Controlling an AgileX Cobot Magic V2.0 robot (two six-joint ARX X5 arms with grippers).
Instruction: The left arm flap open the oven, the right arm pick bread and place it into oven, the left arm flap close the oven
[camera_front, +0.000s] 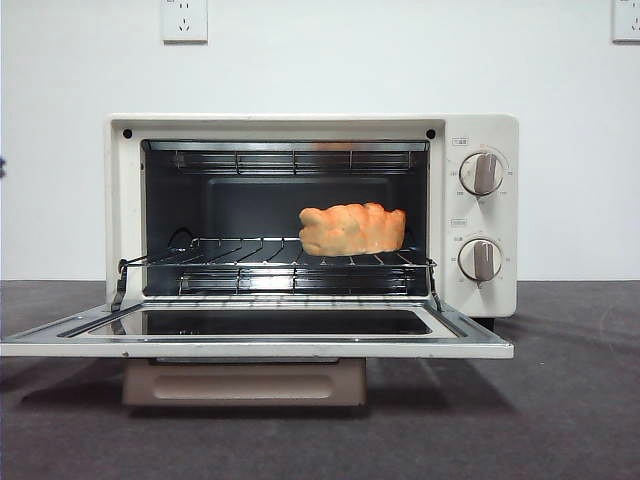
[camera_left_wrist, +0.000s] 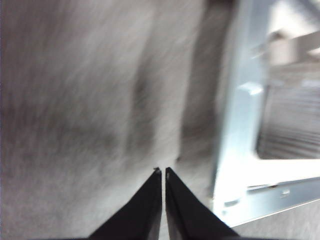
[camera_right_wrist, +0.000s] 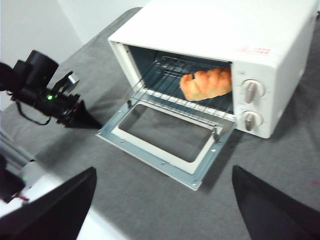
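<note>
Left gripper low over the table, just beside the door's left corner, jaws pressed together, holding nothing. One oven, door flapped fully down. One bread on the rack, right side. Right gripper raised well clear, jaws spread wide, empty.

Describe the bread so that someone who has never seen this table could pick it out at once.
Find the cream-white toaster oven on the dark grey table, its glass door folded down flat. Inside, on the wire rack, the bread lies toward the side with the two round knobs. It is the only golden-orange, lumpy, braided-looking thing there; everything around it is dark metal.
</note>
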